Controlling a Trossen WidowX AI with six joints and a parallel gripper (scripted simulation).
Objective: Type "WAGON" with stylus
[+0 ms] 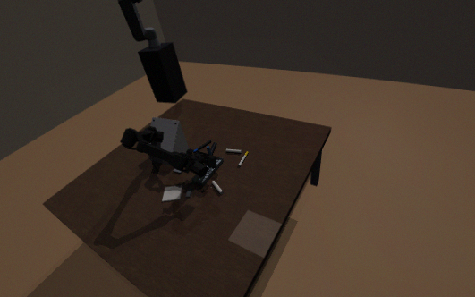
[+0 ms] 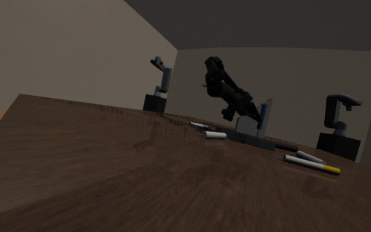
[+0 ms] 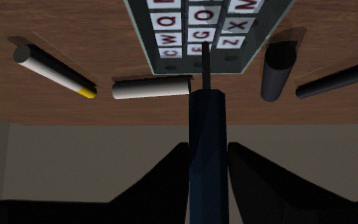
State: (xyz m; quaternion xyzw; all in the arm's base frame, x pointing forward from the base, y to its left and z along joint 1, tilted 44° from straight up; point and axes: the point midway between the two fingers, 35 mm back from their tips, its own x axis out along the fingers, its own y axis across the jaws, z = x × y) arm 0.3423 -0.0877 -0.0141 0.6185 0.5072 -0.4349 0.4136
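My gripper (image 3: 208, 150) (image 1: 206, 166) (image 2: 255, 113) is shut on a dark blue stylus (image 3: 207, 130) with a thin black tip. In the wrist view the tip lies over the near rows of the small keyboard (image 3: 150, 57) (image 1: 208, 175) (image 2: 255, 141), at the white key between E and G; I cannot tell if it touches. Keys read W, Q, O, G, X, Z, C in red letters. In the top view the arm reaches low across the dark table (image 1: 264, 134) to the keyboard.
Loose pens lie round the keyboard: a white one with a yellow end (image 3: 55, 70) (image 1: 242, 158) (image 2: 311, 165), a short white cylinder (image 3: 150, 87) (image 2: 214, 134), a dark cylinder (image 3: 276, 70) and a black pen (image 3: 335, 79). A grey wedge (image 1: 170, 134) and white paper (image 1: 171, 193) lie near.
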